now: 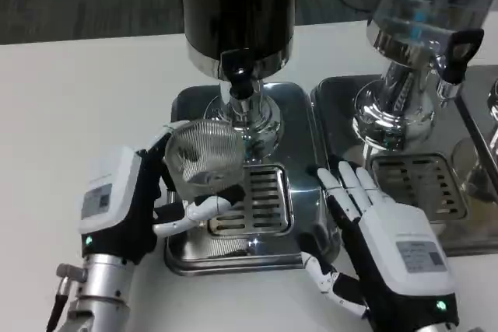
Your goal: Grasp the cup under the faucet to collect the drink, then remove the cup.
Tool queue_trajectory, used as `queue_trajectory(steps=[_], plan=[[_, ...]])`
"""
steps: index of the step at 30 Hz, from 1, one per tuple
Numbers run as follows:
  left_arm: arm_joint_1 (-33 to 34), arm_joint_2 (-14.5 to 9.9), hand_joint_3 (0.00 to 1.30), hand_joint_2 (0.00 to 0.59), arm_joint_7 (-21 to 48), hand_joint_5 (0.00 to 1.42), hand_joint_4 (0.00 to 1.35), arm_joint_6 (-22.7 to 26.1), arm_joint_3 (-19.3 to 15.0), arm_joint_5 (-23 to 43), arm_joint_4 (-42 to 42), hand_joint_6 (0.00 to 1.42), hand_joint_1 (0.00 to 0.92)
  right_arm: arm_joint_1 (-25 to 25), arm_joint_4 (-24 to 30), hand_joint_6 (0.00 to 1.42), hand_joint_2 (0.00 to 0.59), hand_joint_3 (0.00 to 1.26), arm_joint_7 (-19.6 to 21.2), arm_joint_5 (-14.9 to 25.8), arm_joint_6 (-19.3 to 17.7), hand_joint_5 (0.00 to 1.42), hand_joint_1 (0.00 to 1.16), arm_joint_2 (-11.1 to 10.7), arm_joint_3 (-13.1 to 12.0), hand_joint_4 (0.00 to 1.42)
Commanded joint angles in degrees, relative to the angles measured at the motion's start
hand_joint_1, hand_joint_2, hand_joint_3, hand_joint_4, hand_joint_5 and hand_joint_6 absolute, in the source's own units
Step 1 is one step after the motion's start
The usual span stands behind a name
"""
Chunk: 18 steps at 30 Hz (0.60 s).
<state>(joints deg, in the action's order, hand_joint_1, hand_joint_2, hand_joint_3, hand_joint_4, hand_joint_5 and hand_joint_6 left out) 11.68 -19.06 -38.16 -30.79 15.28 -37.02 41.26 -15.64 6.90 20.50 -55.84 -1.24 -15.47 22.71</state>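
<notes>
I have the cup (204, 157) in my left hand (136, 200), fingers wrapped round its side, and it sits over the drip grate (253, 200) of the left dispenser (240, 13), just below and a little left of the black faucet (239, 79). So the grasp looks done; the filling and the taking away are, I judge, still ahead. I cannot tell whether any drink is in it. The cup is clear, ribbed plastic, tilted toward me. My right hand (389, 239) hovers open and spread above the tray edge (323, 231), holding nothing.
</notes>
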Motion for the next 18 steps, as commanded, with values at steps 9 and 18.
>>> queue_trajectory(steps=[9, 18], plan=[[7.4, 2.5, 0.37, 0.126, -0.3, 0.84, 0.60, -0.4, 5.1, -1.9, 8.7, 1.07, 0.413, -0.9, 0.7, 0.17, 0.456, 0.10, 1.2, 0.0, 1.1, 0.03, 0.48, 0.4, -0.9, 0.00], [8.1, 3.3, 0.34, 0.104, -0.7, 0.79, 0.56, -0.3, 7.0, -2.2, 10.8, 0.99, 0.330, -1.1, 0.5, 0.17, 0.456, 0.10, 0.8, 0.5, 0.9, 0.03, 0.48, 0.4, -0.9, 0.00]])
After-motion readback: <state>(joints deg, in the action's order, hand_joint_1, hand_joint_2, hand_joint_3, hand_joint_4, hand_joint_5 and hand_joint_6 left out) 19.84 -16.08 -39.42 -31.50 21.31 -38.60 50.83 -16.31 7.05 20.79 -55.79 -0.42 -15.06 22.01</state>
